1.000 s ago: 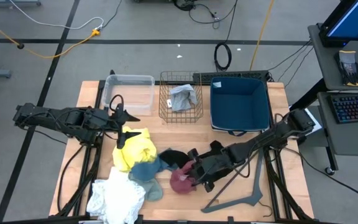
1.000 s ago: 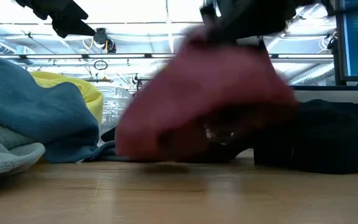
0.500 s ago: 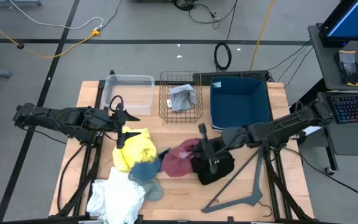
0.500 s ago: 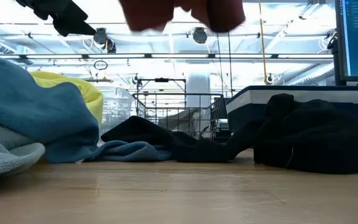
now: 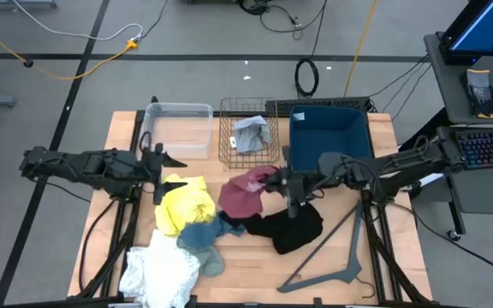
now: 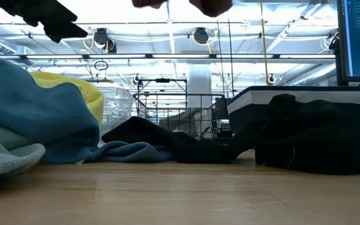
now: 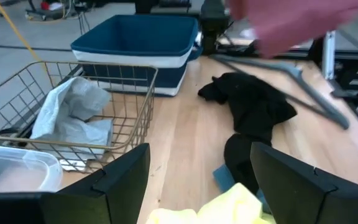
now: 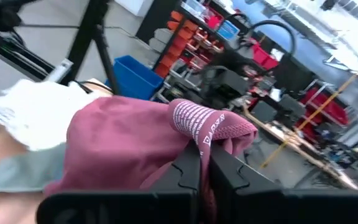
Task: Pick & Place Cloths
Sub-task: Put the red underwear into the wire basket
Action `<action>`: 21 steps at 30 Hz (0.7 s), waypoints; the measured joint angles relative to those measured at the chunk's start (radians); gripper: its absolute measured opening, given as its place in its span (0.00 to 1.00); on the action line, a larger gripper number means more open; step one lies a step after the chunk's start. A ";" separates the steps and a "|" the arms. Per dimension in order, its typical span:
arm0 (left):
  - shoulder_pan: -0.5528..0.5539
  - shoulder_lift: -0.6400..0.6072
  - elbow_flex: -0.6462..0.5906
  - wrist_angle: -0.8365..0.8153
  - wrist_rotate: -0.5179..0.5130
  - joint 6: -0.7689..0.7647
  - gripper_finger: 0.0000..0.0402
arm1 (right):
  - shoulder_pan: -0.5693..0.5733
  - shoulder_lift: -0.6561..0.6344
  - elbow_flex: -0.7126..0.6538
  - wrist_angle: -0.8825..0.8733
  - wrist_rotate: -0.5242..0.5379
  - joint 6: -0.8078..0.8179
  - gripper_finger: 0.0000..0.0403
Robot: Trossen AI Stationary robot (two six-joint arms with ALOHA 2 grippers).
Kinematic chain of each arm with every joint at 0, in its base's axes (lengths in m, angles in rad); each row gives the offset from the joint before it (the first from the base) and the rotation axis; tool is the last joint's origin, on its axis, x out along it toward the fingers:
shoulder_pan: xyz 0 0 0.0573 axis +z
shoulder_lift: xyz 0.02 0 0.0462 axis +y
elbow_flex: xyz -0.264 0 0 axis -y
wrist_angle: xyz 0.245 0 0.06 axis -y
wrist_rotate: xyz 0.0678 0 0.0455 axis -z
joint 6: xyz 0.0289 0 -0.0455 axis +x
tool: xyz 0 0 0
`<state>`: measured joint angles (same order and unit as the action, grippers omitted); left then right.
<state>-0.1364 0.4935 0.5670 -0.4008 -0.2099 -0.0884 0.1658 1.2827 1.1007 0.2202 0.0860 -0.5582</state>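
While my right gripper (image 5: 286, 181) pinches the maroon cloth (image 5: 245, 193) aloft over mid-counter (image 5: 332, 257), just near the wire basket (image 5: 248, 133), I should carry it high and level, clear of the rim, my left gripper (image 5: 163, 160) waiting spread beside the yellow cloth (image 5: 185, 204).

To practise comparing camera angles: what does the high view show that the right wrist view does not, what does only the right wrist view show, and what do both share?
Of the two, only the high view shows the wire basket holding the light grey cloth, the blue bin, the clear tub, the grey hanger, the black cloth, the yellow cloth and the open left gripper.

Only the right wrist view shows the maroon cloth's ribbed, lettered edge and the workshop clutter behind.

Both show the right gripper shut on the maroon cloth, and the white cloth.
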 joint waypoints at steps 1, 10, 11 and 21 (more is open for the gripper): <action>0.000 -0.025 -0.011 -0.003 0.001 0.000 0.70 | -0.012 0.000 0.000 0.000 0.013 -0.008 0.00; -0.034 -0.201 -0.068 -0.015 0.003 0.029 0.70 | -0.135 0.004 0.000 0.094 0.074 -0.108 0.00; -0.037 -0.212 -0.071 -0.018 0.003 0.030 0.70 | -0.149 0.008 0.000 0.121 0.074 -0.123 0.00; -0.056 -0.236 -0.075 -0.042 0.003 0.033 0.70 | -0.270 0.075 0.000 0.329 0.070 -0.230 0.00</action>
<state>-0.1928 0.2577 0.4915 -0.4428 -0.2070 -0.0556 -0.1042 1.3575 1.1004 0.5489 0.1562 -0.7879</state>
